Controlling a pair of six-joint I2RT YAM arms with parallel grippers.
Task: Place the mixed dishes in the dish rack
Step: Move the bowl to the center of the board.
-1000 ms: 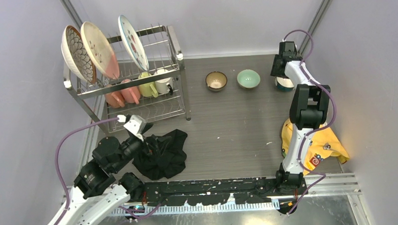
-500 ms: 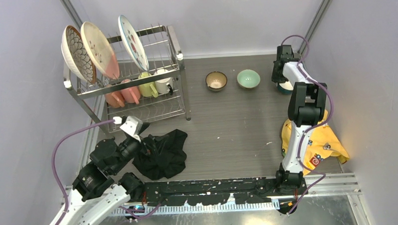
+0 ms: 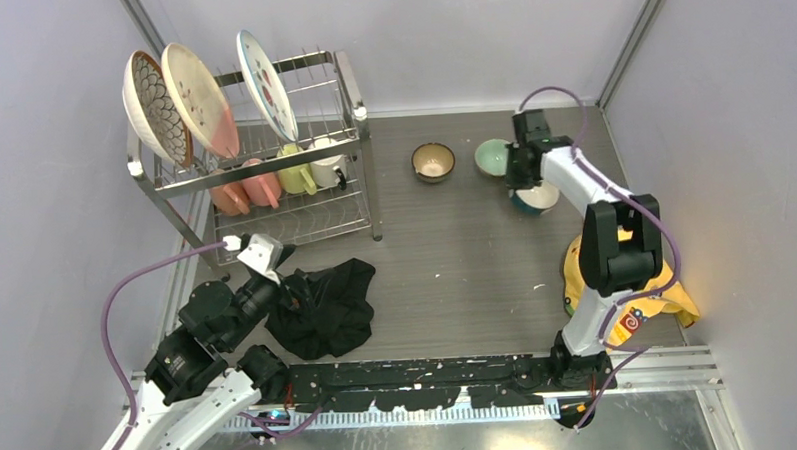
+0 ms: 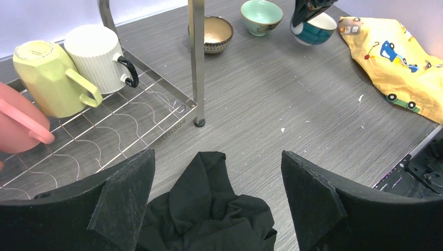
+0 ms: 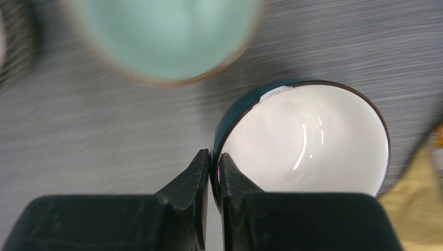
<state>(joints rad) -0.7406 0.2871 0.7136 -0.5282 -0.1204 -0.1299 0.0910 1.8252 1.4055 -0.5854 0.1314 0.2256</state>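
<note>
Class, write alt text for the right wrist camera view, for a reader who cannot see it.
The right gripper is shut on the rim of a blue bowl with a glossy white inside, one finger inside the rim and one outside. A blurred mint-green bowl sits beyond it on the grey table.

No legible text or markings anywhere.
</note>
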